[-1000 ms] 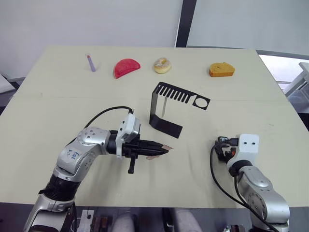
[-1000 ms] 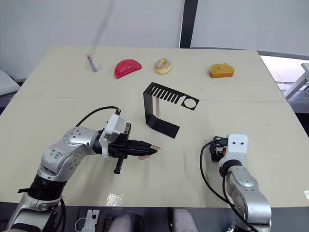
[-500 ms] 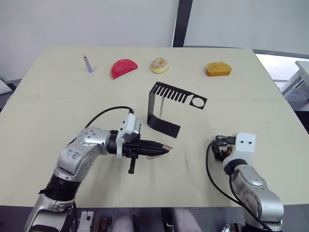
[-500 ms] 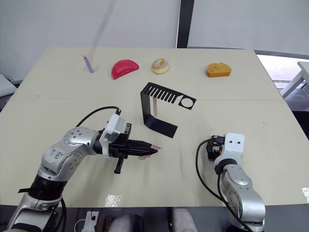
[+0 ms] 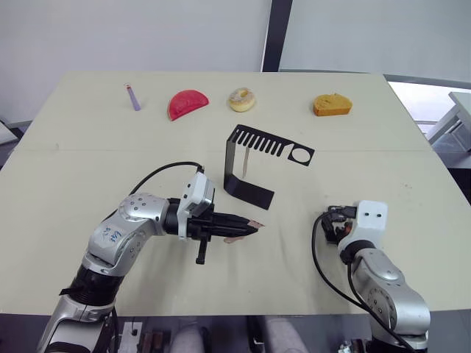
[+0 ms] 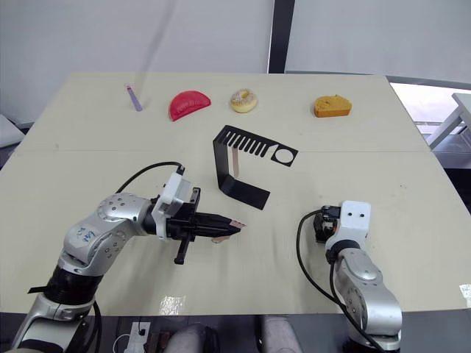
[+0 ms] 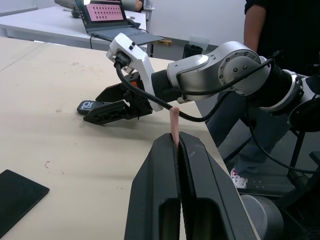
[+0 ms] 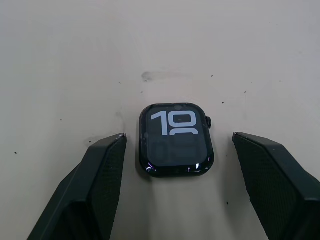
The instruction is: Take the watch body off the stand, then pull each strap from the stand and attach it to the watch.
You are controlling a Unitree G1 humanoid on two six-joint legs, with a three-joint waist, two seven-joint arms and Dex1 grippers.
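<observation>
A: Beige table (image 5: 88,176); what sits on it?

B: The black stand (image 5: 254,165) mid-table, one strap (image 6: 232,162) hanging from its comb.

A: The grippers?

B: The left gripper (image 7: 176,142) is pressed together on the other strap (image 7: 173,122). The right gripper (image 8: 177,150) is spread, the watch body (image 8: 176,140) flat on the table between its fingers, untouched.

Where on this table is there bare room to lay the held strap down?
Bare table lies left of the stand, and between the stand and the right gripper. Crowded: the far edge, and between that gripper's fingers, where the watch lies.
</observation>
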